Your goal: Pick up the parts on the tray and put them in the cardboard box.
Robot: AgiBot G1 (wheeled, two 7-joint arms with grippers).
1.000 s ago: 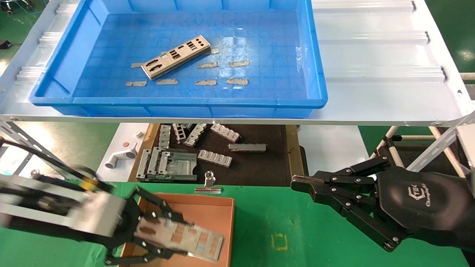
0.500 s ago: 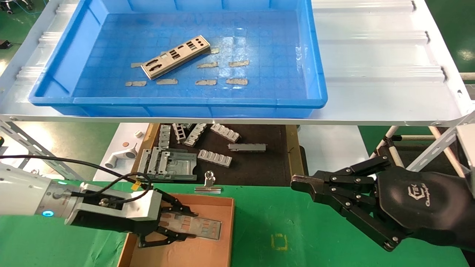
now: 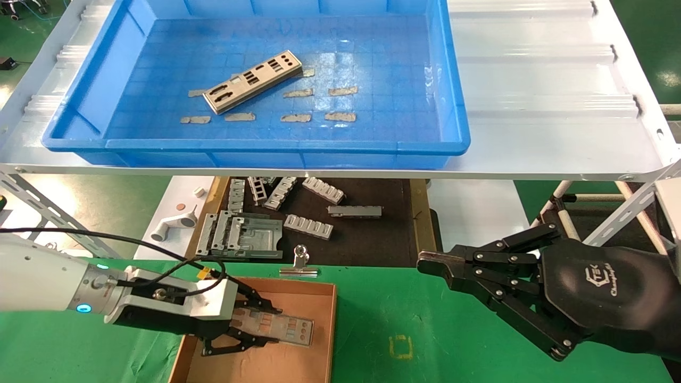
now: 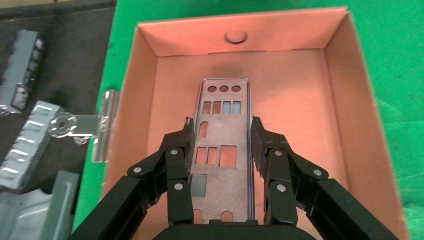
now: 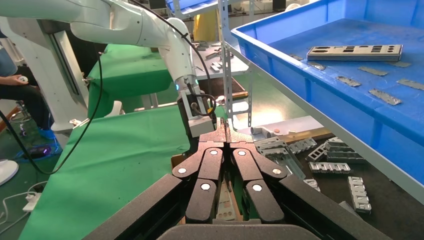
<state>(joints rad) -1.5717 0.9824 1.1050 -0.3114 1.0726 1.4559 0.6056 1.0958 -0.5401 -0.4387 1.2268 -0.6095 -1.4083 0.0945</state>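
From the head camera, the left pincer [image 3: 250, 330] reaches low into the cardboard box [image 3: 314, 361], which sits on the green surface [image 3: 425, 330] against its far edge, left of centre. Its black fingers are clamped on the long sides of a silver port plate [image 3: 282, 329] that lies nearly flat inside the box, its free end pointing toward the box's right wall. On the white corrugated shelf [image 3: 542, 80] beyond, the blue tray [image 3: 452, 101] holds a second port plate [image 3: 253, 81] lying at a slant in its left half, among grey tape scraps [image 3: 340, 116]. Below the shelf, grey ribbed brackets [image 3: 308, 226] rest on a dark mat, and a binder clip [image 3: 299, 265] sits just past the box's far wall. The right pincer [image 3: 425, 263] hangs parked over the right side of the green surface, fingertips together.

From the left wrist camera, the left pincer [image 4: 221, 135] grips the plate [image 4: 223, 150] by both long edges over the floor of the box [image 4: 360, 125]; the plate's three round holes face the box's end wall. The clip [image 4: 95, 127] lies just outside one side wall.

From the right wrist camera, the right pincer [image 5: 226, 131] shows its tips pressed shut, holding nothing, with the tray [image 5: 280, 55] and its remaining plate [image 5: 355, 52] beyond.
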